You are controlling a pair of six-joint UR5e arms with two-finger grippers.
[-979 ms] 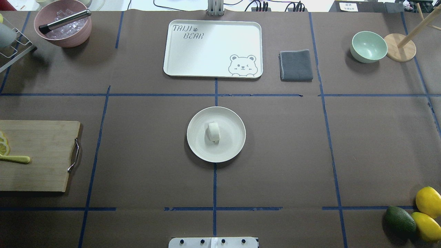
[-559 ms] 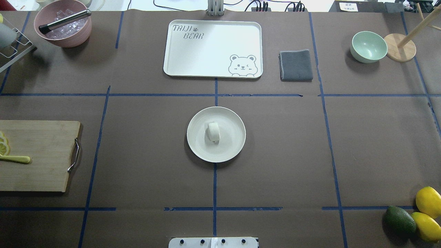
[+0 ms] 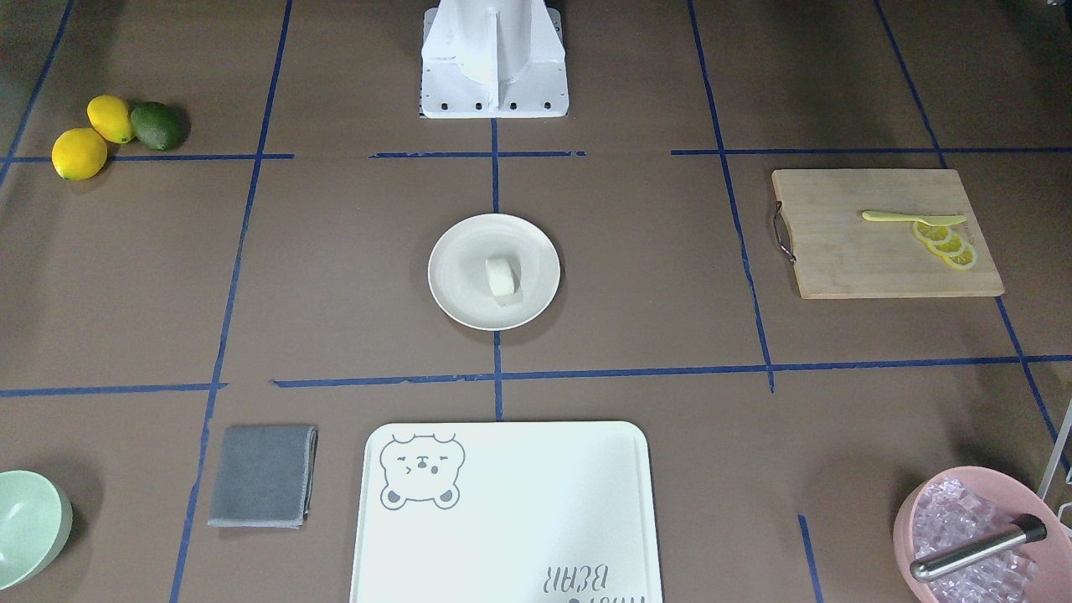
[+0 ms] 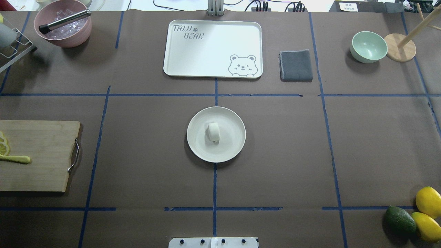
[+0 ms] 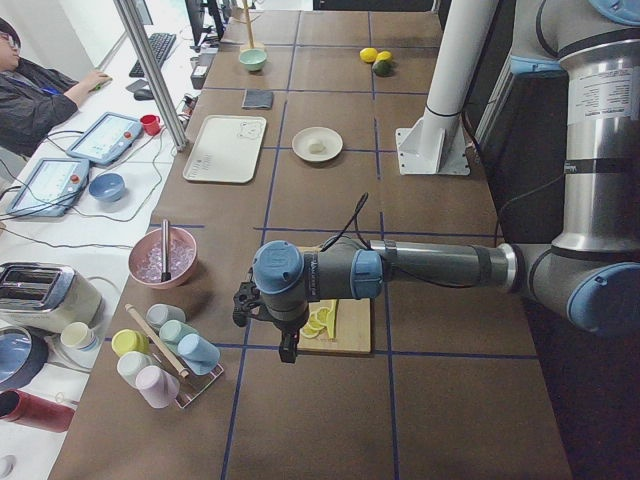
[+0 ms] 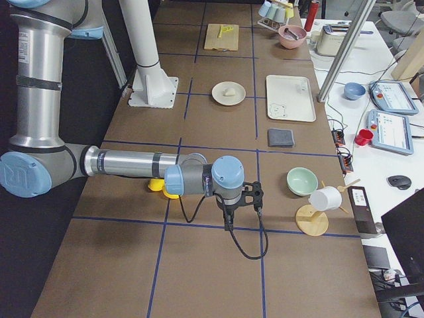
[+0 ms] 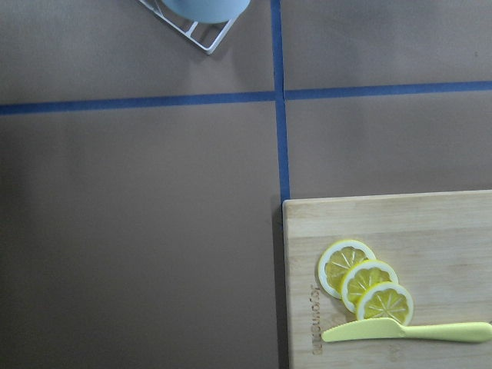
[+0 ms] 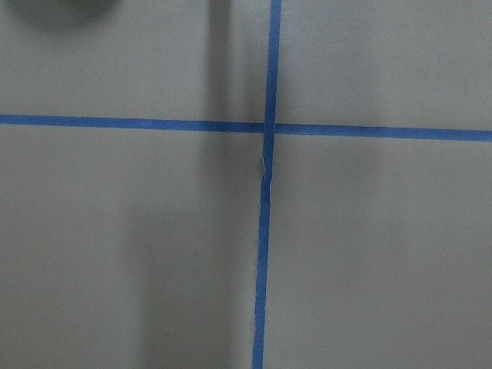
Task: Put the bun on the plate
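The small white bun (image 4: 213,132) lies on its side near the middle of the round cream plate (image 4: 197,148) at the table's centre; the front-facing view shows the bun (image 3: 502,278) on the plate (image 3: 453,249) too. No gripper is near them. My left gripper (image 5: 289,349) shows only in the exterior left view, pointing down at the table's left end near the cutting board. My right gripper (image 6: 227,221) shows only in the exterior right view, at the table's right end. Both are open.
A white bear-print tray (image 4: 179,65) and a grey cloth (image 4: 296,65) lie beyond the plate. A mint bowl (image 4: 368,46) stands far right and a pink bowl of ice (image 4: 63,27) far left. A cutting board (image 4: 38,155) holds lemon slices. Lemons and an avocado (image 4: 399,219) sit near right.
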